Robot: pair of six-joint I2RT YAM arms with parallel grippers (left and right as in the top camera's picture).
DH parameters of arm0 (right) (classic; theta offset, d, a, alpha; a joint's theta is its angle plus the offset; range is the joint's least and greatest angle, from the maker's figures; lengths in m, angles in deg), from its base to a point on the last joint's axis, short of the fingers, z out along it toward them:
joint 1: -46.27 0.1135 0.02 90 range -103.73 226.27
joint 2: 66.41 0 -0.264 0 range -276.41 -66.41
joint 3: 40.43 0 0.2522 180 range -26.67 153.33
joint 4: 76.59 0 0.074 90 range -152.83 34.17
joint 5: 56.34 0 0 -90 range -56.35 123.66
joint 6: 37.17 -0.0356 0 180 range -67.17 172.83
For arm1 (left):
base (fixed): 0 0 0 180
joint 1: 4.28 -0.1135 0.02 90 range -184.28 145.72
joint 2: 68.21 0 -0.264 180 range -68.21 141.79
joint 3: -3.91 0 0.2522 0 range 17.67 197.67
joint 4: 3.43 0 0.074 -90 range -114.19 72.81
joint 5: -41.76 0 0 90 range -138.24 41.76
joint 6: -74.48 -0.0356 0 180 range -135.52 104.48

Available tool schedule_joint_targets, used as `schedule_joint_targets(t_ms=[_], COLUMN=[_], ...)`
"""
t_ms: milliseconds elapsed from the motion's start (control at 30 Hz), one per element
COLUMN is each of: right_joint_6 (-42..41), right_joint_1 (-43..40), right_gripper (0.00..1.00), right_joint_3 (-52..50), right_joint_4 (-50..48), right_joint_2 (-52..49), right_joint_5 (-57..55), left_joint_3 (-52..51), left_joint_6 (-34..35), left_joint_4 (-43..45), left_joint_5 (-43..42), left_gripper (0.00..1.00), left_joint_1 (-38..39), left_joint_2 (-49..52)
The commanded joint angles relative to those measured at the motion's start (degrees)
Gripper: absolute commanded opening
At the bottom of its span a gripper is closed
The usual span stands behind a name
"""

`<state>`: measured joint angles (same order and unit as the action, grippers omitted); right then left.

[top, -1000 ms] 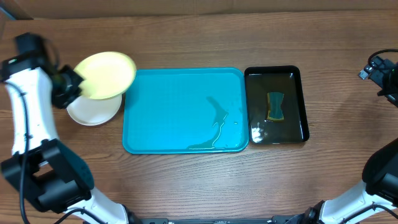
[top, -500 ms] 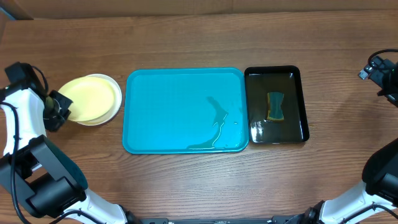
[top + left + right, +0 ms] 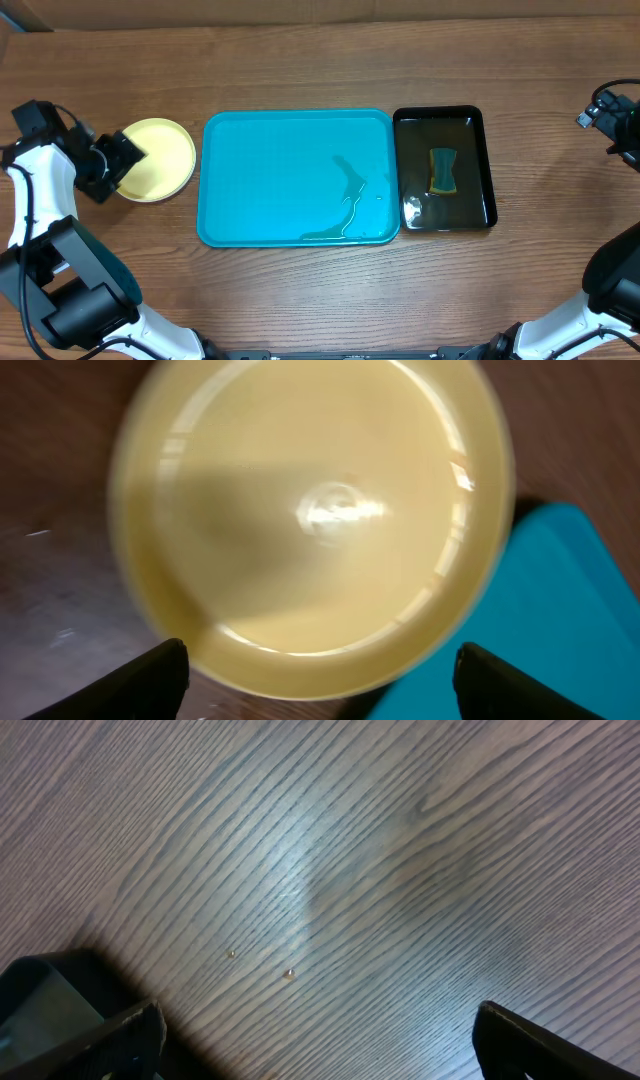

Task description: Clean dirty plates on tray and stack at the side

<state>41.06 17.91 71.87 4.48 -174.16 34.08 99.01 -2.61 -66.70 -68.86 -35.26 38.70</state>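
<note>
A pale yellow plate (image 3: pixel 160 160) lies stacked on a white plate just left of the turquoise tray (image 3: pixel 250 150). It fills the left wrist view (image 3: pixel 310 520) and looks clean and glossy. My left gripper (image 3: pixel 118 160) stands open at the plate's left rim, its fingers (image 3: pixel 150 680) spread wide on either side of the near rim (image 3: pixel 320 690) and holding nothing. The tray holds no plate, only a thin streak of water (image 3: pixel 350 200). My right gripper (image 3: pixel 598 110) is open at the far right edge, over bare wood (image 3: pixel 320 1040).
A narrow black tray (image 3: pixel 486 170) of water stands right of the turquoise tray, with a green-and-yellow sponge (image 3: pixel 443 172) lying in it. A corner of the turquoise tray (image 3: pixel 570 610) shows in the left wrist view. A few water drops (image 3: pixel 289 974) lie on the wood under my right gripper.
My left gripper brought the yellow plate down from a tilt onto the spot left of the tray, then opened and let it go. The right arm has not moved.
</note>
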Motion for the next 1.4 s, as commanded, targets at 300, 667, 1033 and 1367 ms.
schedule_joint_targets(t_ms=[300,667,1033,1367], right_joint_6=[-0.24,-0.24,-0.24,-0.24], right_joint_1=[0.00,0.11,3.52,17.03], right_gripper=[1.00,1.00,1.00,1.00], right_joint_3=[0.83,0.79,0.79,0.79], right_joint_4=[-0.13,-0.13,-0.13,-0.11], right_joint_2=[0.70,0.70,4.24,17.51], right_joint_5=[-0.39,-0.39,-0.39,-0.39], left_joint_3=[-0.09,-0.11,-0.09,-0.09], left_joint_6=[-3.04,-3.06,-3.04,-3.06], left_joint_4=[0.09,0.11,0.11,0.11], left_joint_5=[-10.32,-10.27,-10.27,-10.27], left_gripper=[1.00,1.00,1.00,1.00], left_joint_1=[3.63,3.65,3.65,3.65], left_joint_2=[-1.29,-1.29,-1.29,-1.29])
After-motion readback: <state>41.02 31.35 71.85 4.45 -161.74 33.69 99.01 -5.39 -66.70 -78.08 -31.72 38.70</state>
